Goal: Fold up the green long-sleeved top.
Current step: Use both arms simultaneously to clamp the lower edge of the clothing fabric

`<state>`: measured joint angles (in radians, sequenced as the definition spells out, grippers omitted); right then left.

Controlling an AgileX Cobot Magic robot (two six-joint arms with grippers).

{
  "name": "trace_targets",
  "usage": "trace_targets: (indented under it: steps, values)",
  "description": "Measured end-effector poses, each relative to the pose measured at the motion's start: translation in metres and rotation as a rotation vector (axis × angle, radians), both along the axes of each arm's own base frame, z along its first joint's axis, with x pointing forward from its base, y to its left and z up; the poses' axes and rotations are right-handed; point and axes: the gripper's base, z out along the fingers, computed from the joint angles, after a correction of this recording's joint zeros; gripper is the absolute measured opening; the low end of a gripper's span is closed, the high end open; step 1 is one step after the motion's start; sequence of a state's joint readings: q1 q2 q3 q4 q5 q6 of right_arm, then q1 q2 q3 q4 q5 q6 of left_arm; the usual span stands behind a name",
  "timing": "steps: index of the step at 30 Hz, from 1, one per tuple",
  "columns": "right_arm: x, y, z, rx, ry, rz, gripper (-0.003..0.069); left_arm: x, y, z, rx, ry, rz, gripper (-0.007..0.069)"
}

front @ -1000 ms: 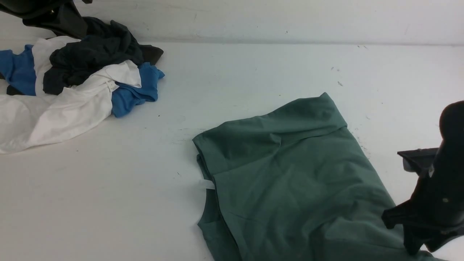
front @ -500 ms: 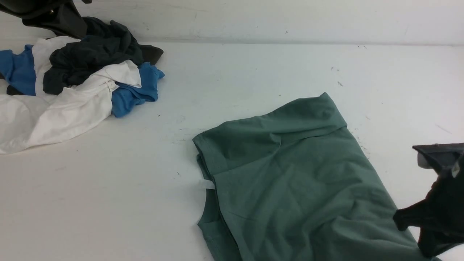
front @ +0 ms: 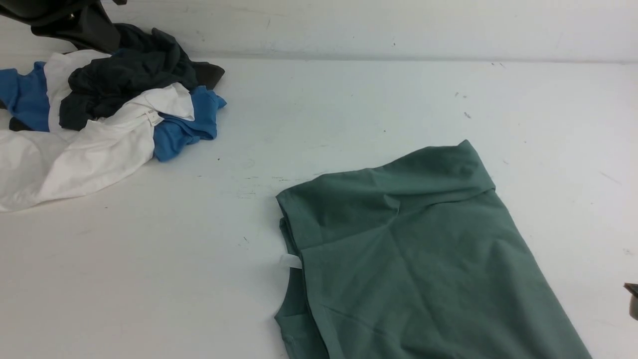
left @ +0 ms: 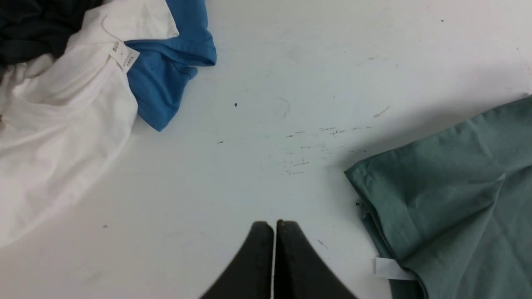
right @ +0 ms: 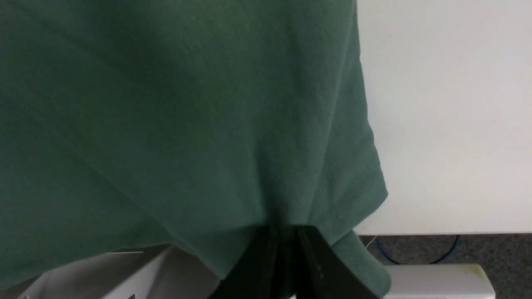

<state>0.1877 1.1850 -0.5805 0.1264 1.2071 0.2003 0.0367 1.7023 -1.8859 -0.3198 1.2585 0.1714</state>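
The top (front: 423, 259), likely soft and limp, lies by the table's (front: 149, 274) near edge, best taken at corners; right tool (right: 286, 234) pinches its edge, left tool (left: 274, 232) closed, empty.

White tag (left: 124, 55): print unreadable

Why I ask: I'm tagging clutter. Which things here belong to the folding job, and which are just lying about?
Job:
green long-sleeved top
right gripper, pinching its edge
left gripper, shut and empty

Lying about, heaped far left:
blue garment
white garment
dark grey-black garment
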Motion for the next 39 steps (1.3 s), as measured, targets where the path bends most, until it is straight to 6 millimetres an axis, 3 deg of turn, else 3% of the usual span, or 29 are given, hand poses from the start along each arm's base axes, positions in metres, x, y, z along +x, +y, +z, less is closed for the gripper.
trace_targets:
  steps: [6,9,10,14,15,18,19,20,22,23,24,28,31,35,39]
  values:
    - [0.005,-0.006,0.005,-0.064,-0.029,0.038,0.0283,0.0,0.0,0.0,-0.002,0.0,0.0,-0.0004]
    - [0.014,-0.006,0.017,-0.082,-0.08,0.049,0.0343,0.0,-0.001,0.0,-0.011,0.0,-0.003,-0.0004]
    - [0.026,-0.005,0.033,-0.079,-0.148,0.05,0.0363,0.0,-0.002,0.001,-0.019,-0.001,-0.005,-0.0004]
    - [0.046,-0.001,0.071,-0.059,-0.29,0.058,0.037,0.0,-0.002,0.001,-0.021,-0.001,-0.006,-0.0004]
    - [0.057,0.001,0.093,-0.047,-0.369,0.069,0.0356,0.0,-0.002,0.001,-0.021,-0.001,-0.006,-0.0004]
    - [0.068,0.005,0.108,-0.015,-0.413,0.086,0.0295,0.0,-0.002,0.001,-0.023,-0.001,-0.006,-0.0004]
    - [0.072,0.009,0.105,0.015,-0.395,0.102,0.0238,0.0,-0.002,0.001,-0.023,-0.001,-0.006,-0.0004]
    - [0.073,0.01,0.104,0.025,-0.388,0.107,0.023,0.0,-0.002,0.001,-0.023,-0.001,-0.006,-0.0004]
    - [0.075,0.016,0.081,0.072,-0.294,0.133,0.0116,0.0,-0.002,0.001,-0.023,-0.001,-0.006,-0.0004]
    - [0.075,0.017,0.077,0.082,-0.281,0.138,0.0107,0.0,-0.002,0.001,-0.023,-0.001,-0.006,-0.0004]
    - [0.068,0.02,0.046,0.111,-0.16,0.152,0.0031,0.0,-0.002,0.001,-0.023,-0.001,-0.006,-0.0004]
    - [0.042,0.018,-0.016,0.122,0.039,0.166,-0.0009,0.0,-0.002,0.001,-0.023,-0.001,-0.006,-0.0004]
    - [0.031,0.012,-0.047,0.075,0.08,0.16,-0.0013,0.0,-0.002,0.001,-0.023,-0.001,-0.006,-0.0004]
    - [0.03,0.01,-0.052,0.055,0.101,0.118,-0.0013,0.0,-0.002,0.001,-0.023,-0.001,-0.006,-0.0004]
    - [0.037,0.01,-0.041,0.036,0.093,0.129,-0.0013,0.0,-0.002,0.001,-0.023,-0.001,-0.006,-0.0004]
